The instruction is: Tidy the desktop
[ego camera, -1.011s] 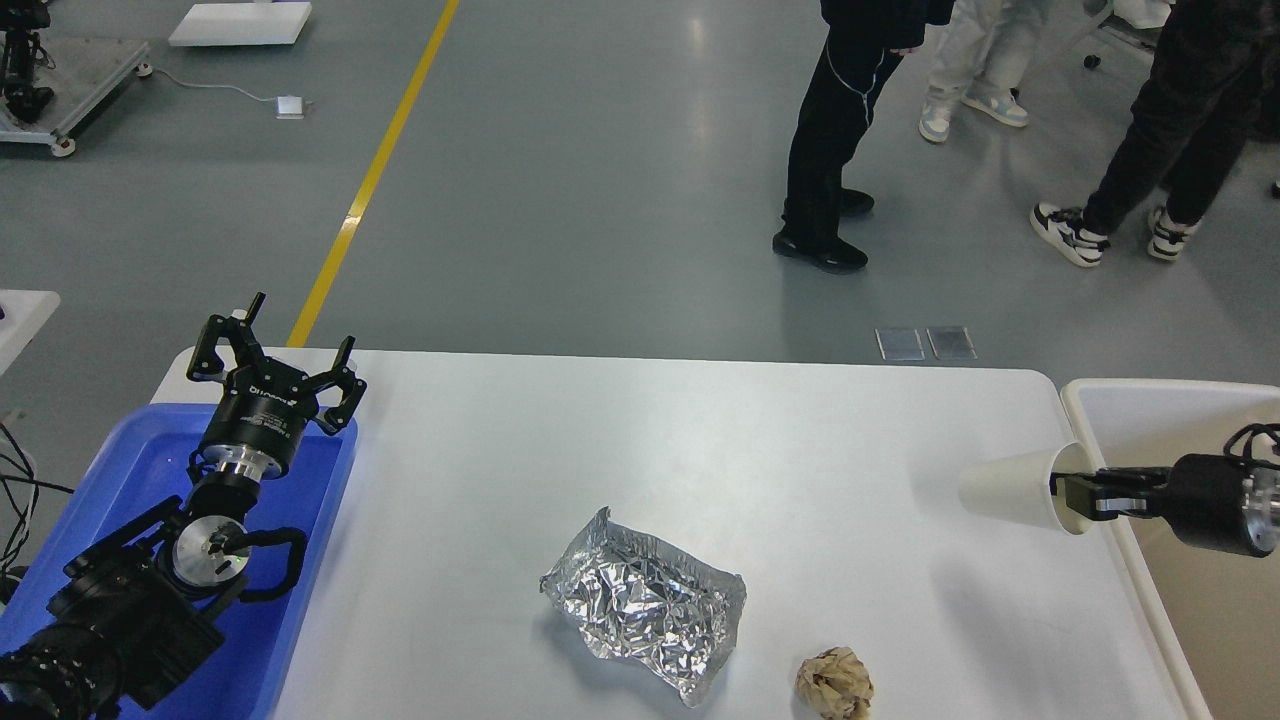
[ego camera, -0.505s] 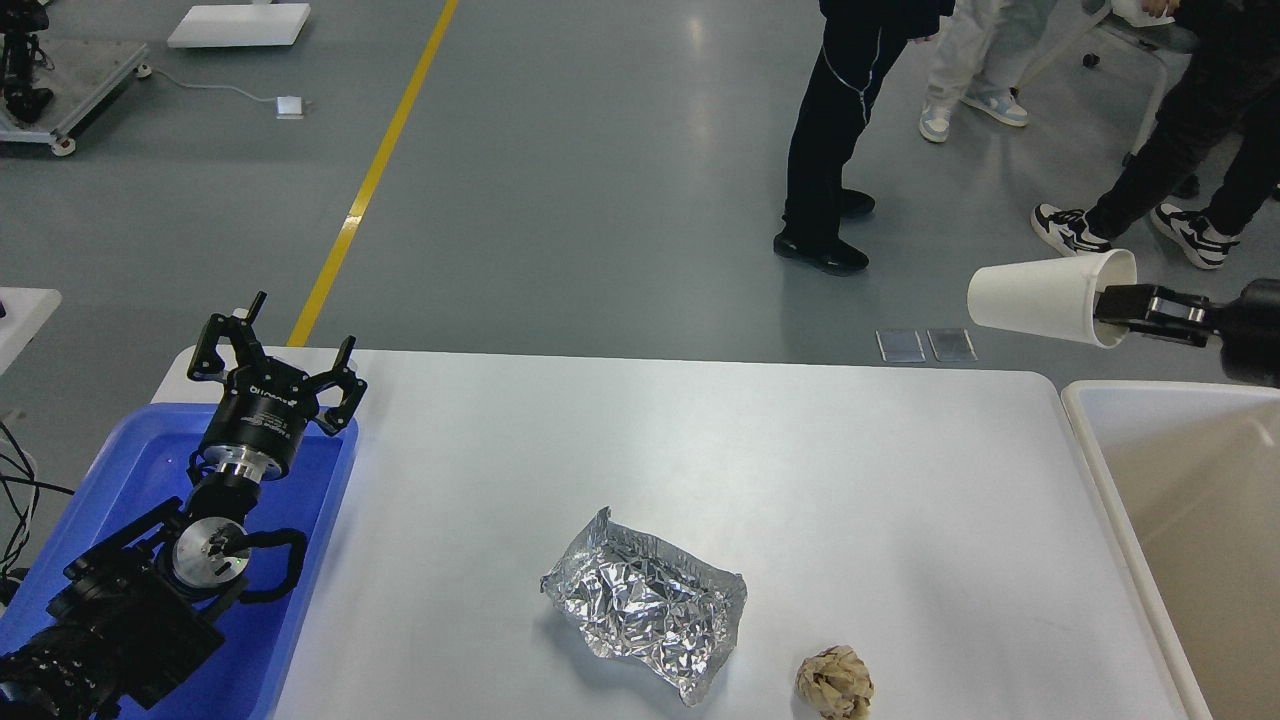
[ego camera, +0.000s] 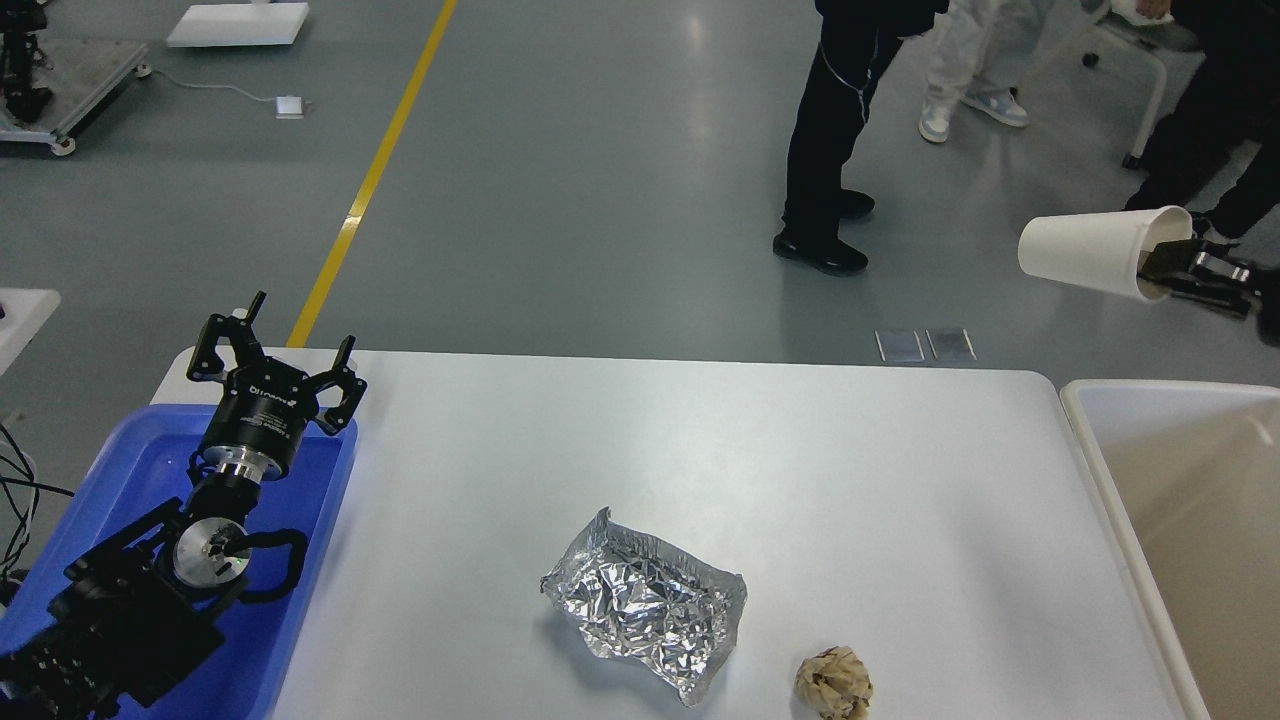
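The white desktop (ego camera: 780, 450) fills the middle of the head view. A crumpled piece of silver foil (ego camera: 645, 605) lies near its front centre. A crumpled brown paper ball (ego camera: 834, 683) lies at the front, right of the foil. My left gripper (ego camera: 272, 350) is open and empty above the far end of the blue tray (ego camera: 150, 470). My right gripper (ego camera: 1160, 268) is shut on the rim of a white paper cup (ego camera: 1095, 253), held on its side high in the air, above the far edge of the cream-white bin (ego camera: 1180, 480).
The blue tray stands at the desktop's left edge under my left arm. The cream-white bin stands off the desktop's right edge. People stand on the grey floor beyond the table. A yellow floor line runs to the far left corner.
My right gripper has lifted the paper cup from the desktop's right edge, up and to the right, high above the bin. The left arm has not moved.
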Robot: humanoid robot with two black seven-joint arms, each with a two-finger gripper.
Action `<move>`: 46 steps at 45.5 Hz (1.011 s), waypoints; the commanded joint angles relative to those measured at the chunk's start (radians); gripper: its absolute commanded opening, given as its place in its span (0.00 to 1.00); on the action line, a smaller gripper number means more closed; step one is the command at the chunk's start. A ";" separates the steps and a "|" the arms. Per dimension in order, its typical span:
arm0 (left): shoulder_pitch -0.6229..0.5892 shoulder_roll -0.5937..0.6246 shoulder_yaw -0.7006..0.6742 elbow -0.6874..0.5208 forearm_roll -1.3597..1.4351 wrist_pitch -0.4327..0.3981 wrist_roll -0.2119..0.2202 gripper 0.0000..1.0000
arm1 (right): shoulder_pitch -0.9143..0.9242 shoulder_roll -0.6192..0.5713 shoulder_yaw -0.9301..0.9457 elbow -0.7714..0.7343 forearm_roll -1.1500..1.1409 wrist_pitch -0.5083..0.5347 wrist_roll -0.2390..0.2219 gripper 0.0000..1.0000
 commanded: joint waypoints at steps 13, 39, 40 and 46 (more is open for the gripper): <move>0.000 0.000 0.000 0.000 0.000 0.000 0.000 1.00 | -0.242 0.260 0.028 -0.662 0.182 0.100 -0.563 0.00; 0.001 0.000 0.000 0.000 0.000 0.000 0.000 1.00 | -0.472 0.275 0.187 -0.662 0.196 -0.050 -0.796 0.00; 0.001 0.000 0.000 0.000 0.000 0.000 0.000 1.00 | -0.485 0.284 0.194 -0.662 0.196 -0.057 -0.796 0.00; 0.000 0.000 0.000 0.000 0.000 0.000 0.000 1.00 | -0.574 0.361 0.206 -0.662 0.196 -0.094 -0.796 0.00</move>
